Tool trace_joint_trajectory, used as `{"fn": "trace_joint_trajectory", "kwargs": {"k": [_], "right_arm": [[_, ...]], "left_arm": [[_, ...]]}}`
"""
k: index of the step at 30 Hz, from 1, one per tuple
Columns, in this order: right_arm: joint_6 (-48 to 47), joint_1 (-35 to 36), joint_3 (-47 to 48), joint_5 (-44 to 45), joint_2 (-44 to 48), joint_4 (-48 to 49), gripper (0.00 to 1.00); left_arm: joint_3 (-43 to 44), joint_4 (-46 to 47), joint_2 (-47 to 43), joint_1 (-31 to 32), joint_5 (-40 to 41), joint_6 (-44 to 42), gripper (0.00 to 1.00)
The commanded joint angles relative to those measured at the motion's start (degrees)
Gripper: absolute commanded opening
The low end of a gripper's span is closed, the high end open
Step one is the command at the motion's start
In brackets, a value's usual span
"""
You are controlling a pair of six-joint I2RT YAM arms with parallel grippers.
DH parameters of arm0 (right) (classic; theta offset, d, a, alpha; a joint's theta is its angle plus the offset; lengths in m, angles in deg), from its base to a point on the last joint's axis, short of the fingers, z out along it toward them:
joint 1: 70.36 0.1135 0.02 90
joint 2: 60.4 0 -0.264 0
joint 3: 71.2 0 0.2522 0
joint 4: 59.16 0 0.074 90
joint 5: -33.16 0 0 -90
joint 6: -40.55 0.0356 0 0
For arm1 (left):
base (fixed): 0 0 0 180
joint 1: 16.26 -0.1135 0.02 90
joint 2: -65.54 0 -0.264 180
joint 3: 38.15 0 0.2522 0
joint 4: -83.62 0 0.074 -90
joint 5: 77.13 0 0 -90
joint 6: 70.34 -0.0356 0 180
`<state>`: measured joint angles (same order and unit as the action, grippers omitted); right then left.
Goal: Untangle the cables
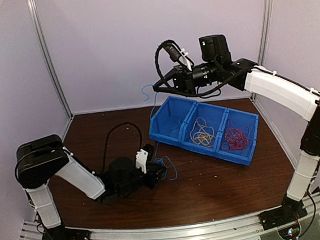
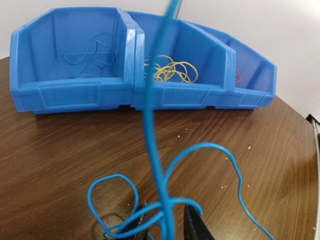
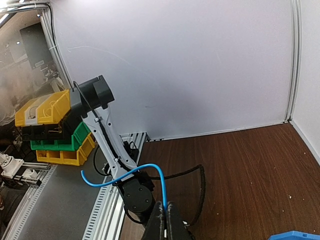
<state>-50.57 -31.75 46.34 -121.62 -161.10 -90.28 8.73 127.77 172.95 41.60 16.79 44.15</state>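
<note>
A blue cable (image 1: 169, 168) lies in loops on the brown table and one strand rises to my raised right gripper (image 1: 156, 88). The right gripper (image 3: 166, 207) is shut on that blue cable (image 3: 150, 167), with a free end curling left. My left gripper (image 1: 155, 174) sits low on the table at the loops. In the left wrist view its fingers (image 2: 196, 225) stand apart, and the blue cable (image 2: 155, 150) tangle passes between and over them (image 2: 167, 225). Yellow cables (image 1: 202, 133) and red cables (image 1: 235, 138) lie in the bin.
A blue three-compartment bin (image 1: 191, 148) stands at the back right of the table. In the left wrist view the bin (image 2: 85, 95) holds a thin blue wire (image 2: 92, 55), yellow cables (image 2: 170, 70) and a bit of red cable (image 2: 237, 76). Stacked yellow and green bins (image 3: 50, 130) stand off the table.
</note>
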Motion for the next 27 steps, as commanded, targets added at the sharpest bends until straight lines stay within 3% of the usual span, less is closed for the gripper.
{"fn": "trace_joint_trajectory", "kwargs": {"k": [1, 11, 20, 24, 27], "right_arm": [[0.0, 0.2, 1.6, -1.2, 2.6, -0.2, 0.0], [-0.6, 0.2, 1.3, -1.1, 2.6, -0.6, 0.0], [-0.1, 0.2, 1.9, -1.1, 2.4, -0.2, 0.0], [0.0, 0.2, 2.8, -1.2, 2.4, -0.4, 0.0], [-0.4, 0.1, 4.5, -1.2, 2.4, -1.5, 0.0]], "left_arm": [[-1.2, 4.0, -1.2, 0.2, -0.2, 1.3, 0.26], [-7.5, 3.4, -12.2, 0.3, 3.5, 4.1, 0.32], [0.6, -2.7, -9.8, 0.3, 2.9, -0.5, 0.48], [6.5, -6.5, -4.6, 0.3, 2.9, -2.0, 0.46], [8.2, -6.0, -0.6, 0.2, 1.1, -2.6, 0.33]]}}
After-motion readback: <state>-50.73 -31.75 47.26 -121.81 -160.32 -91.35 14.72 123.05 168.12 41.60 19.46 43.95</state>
